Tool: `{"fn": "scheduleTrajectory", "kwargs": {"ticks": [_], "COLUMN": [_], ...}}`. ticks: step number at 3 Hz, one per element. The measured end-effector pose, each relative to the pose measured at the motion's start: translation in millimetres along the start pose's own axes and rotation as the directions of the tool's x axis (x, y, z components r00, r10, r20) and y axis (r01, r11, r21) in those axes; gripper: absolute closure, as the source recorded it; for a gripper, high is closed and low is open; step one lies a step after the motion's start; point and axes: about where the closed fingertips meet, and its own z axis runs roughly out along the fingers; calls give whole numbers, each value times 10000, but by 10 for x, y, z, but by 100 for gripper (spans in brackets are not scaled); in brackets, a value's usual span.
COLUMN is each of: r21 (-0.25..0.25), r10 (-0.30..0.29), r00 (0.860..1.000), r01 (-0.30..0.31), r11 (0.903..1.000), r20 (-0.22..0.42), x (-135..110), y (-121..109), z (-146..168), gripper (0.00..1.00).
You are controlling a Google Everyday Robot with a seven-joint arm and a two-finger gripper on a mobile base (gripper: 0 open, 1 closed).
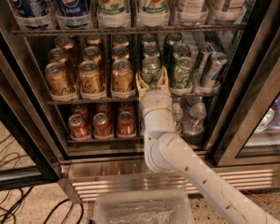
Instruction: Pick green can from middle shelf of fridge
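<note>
Cream gripper point(152, 78) straddles the green can point(151, 65) at the front edge of the middle shelf point(84, 100), though whether the jaws touch it is unclear.

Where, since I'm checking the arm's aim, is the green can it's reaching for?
In the camera view, the green can stands at the front of the middle shelf, flanked by the gripper, with a gold can on its left.

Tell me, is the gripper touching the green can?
Cannot tell. The camera view shows the gripper around the front green can on the middle shelf, but neither contact nor gap shows plainly.
</note>
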Motion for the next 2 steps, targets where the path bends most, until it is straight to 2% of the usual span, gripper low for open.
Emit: {"fn": "scheduleTrajectory", "kwargs": {"ticks": [1,2], "r21": [-244,-246], "r10": [168,173], "r00": [9999,9998], "r01": [-167,-172], "r11": [9996,9995], "r20": [24,25], "x": [1,-23], "y": [-32,-36], "z": [-54,-47], "gripper": [100,100]}}
